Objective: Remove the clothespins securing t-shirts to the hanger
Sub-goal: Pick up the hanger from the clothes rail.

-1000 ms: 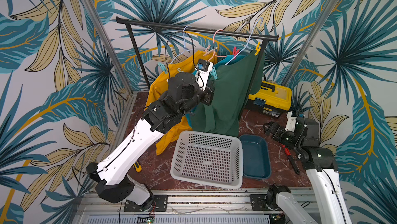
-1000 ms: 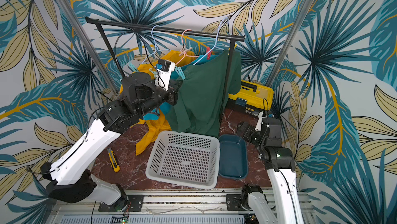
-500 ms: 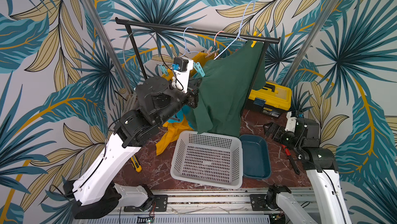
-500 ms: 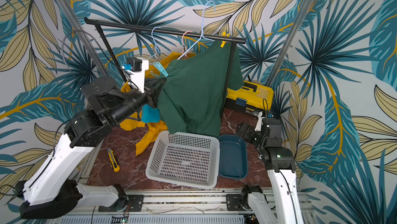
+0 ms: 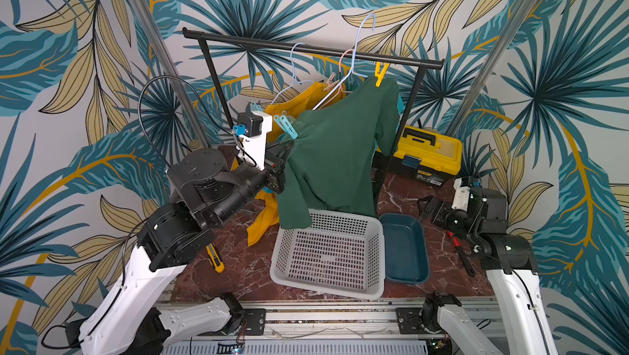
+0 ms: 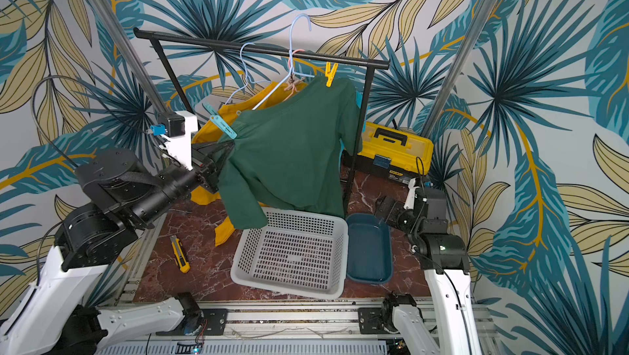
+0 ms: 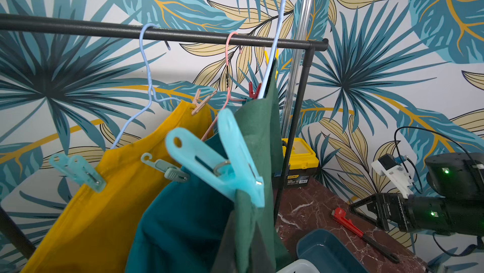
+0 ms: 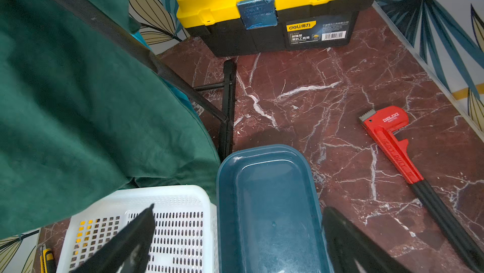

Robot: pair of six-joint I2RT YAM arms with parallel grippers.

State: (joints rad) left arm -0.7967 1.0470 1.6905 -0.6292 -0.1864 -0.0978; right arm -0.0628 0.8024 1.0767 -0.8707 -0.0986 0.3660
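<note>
**Left claw clamps the green shirt under its teal peg; right claw hangs wide by the tray**

Your left gripper (image 7: pixel 243 222) is closed on a fold of the dark green t-shirt (image 5: pixel 333 166). Its black fingers (image 7: pixel 225 248) pinch the cloth just below the teal clothespin (image 7: pixel 222 164) that bites the shirt's near shoulder. In both top views the shirt slants toward that arm. The hook of its light-blue hanger (image 5: pixel 366 26) shows above the black rail (image 5: pixel 238 41), not over it. A yellow clothespin (image 5: pixel 380 74) stands on the shirt's far shoulder, close under the rail.

The left wrist view shows the other two shirts beside the green one. The turquoise t-shirt (image 7: pixel 183 227) carries a grey-green clothespin (image 7: pixel 167 169), and a red clothespin (image 7: pixel 253 91) sits higher up by the pink hanger (image 7: pixel 229 57). The golden yellow t-shirt (image 7: pixel 104 206) has a mint clothespin (image 7: pixel 78 172) at one shoulder and a tan clothespin (image 7: pixel 201 101) at the other.

Your right gripper (image 8: pixel 235 232) holds nothing, its jaws spread wide, low over the marble tabletop (image 8: pixel 314 88) and just beside the dark blue tray (image 8: pixel 262 148). The tray lies side by side with the white perforated basket (image 8: pixel 157 190). A red pipe wrench (image 8: pixel 387 138) lies on the marble near that arm. A yellow-and-black toolbox (image 5: pixel 427 152) stands at the back by the rack's leg, and a yellow utility knife (image 5: pixel 215 259) lies near your left arm.
</note>
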